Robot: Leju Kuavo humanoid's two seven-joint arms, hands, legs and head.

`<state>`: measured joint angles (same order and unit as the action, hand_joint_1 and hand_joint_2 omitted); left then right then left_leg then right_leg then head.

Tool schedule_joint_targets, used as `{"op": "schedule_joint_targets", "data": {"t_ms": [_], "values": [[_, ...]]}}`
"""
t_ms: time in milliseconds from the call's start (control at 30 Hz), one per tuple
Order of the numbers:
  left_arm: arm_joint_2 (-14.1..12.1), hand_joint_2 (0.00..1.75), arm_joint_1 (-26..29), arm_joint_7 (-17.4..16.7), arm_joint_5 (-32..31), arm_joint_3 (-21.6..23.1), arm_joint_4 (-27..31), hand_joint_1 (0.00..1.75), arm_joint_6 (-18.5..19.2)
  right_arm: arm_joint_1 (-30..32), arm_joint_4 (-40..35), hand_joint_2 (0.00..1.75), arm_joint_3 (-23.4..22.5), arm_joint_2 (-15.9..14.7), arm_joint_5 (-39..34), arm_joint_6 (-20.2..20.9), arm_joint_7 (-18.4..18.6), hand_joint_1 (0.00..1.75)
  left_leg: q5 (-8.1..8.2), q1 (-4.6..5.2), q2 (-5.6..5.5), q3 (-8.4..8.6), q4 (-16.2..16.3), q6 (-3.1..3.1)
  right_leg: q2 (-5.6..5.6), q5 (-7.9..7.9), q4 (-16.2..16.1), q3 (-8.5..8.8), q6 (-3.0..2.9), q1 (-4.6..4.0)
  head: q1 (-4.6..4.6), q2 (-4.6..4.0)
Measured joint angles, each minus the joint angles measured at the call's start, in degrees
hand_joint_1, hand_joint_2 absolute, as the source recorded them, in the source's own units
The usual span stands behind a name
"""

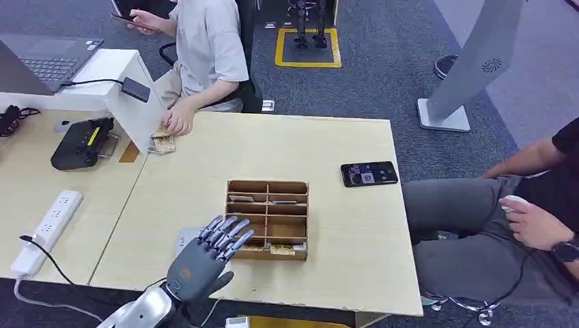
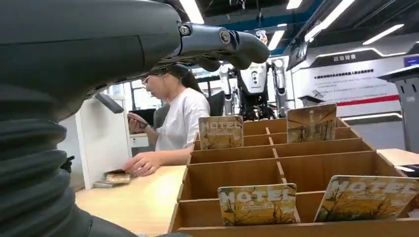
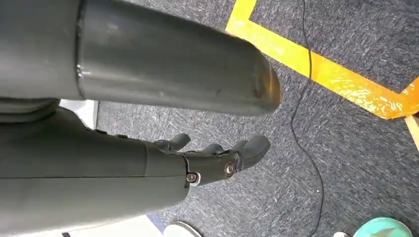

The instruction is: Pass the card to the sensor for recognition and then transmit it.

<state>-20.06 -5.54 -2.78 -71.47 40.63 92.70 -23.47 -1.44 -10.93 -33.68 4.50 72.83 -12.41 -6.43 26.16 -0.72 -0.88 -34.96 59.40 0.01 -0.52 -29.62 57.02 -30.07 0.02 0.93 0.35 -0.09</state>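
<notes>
A wooden divided card box (image 1: pixel 267 184) stands in the middle of the table. Hotel cards stand in its front row (image 1: pixel 282 250) and in its back row (image 1: pixel 283 201). My left hand (image 1: pixel 217 247) hovers at the box's front left corner, fingers spread, holding nothing. In the left wrist view two hotel cards (image 2: pixel 257 203) stand in the nearest row of the box (image 2: pixel 232 177) and two more (image 2: pixel 221 132) at the back. A black card reader (image 1: pixel 80 143) sits on the left table. My right hand (image 3: pixel 217 155) hangs over the carpet with nothing in it.
A person sits behind the table, one hand by a small card stack (image 1: pixel 162 142). Another seated person (image 1: pixel 539 225) is at the right edge. A phone (image 1: pixel 369 173) lies right of the box. A power strip (image 1: pixel 48 232) and a laptop (image 1: pixel 48 61) are on the left.
</notes>
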Motion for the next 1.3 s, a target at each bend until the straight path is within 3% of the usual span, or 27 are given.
{"op": "schedule_joint_targets", "data": {"t_ms": [133, 567, 1300], "values": [[0.07, 1.75, -0.01, 0.20, 0.55, 0.09, -0.07, 0.00, 0.53, 0.11, -0.22, 0.00, 0.00, 0.02, -0.02, 0.02, 0.00, 0.00, 0.00, 0.00, 0.00, 0.00, 0.00, 0.00, 0.00, 0.00, 0.00, 0.00, 0.00, 0.00, 0.00, 0.02], [1.51, 1.75, 0.28, 3.43, 10.84, 2.27, -0.22, 0.00, 6.93, 0.22, -1.09, 0.00, 0.00, 1.05, -0.98, 0.44, 0.87, 0.00, 0.00, 0.01, 0.00, 0.00, 0.00, 0.00, 0.00, 0.00, 0.00, 0.01, 0.00, 0.00, 0.00, 0.02], [5.15, 1.75, 0.29, 3.41, 15.13, 2.29, -3.96, 0.00, 8.11, 0.29, -2.84, 0.00, 0.35, 1.88, -1.60, 1.29, 2.03, 0.00, 0.00, 0.01, -0.02, 0.00, 0.00, 0.00, 0.01, 0.00, 0.00, 0.03, 0.00, 0.00, 0.00, 0.02]]}}
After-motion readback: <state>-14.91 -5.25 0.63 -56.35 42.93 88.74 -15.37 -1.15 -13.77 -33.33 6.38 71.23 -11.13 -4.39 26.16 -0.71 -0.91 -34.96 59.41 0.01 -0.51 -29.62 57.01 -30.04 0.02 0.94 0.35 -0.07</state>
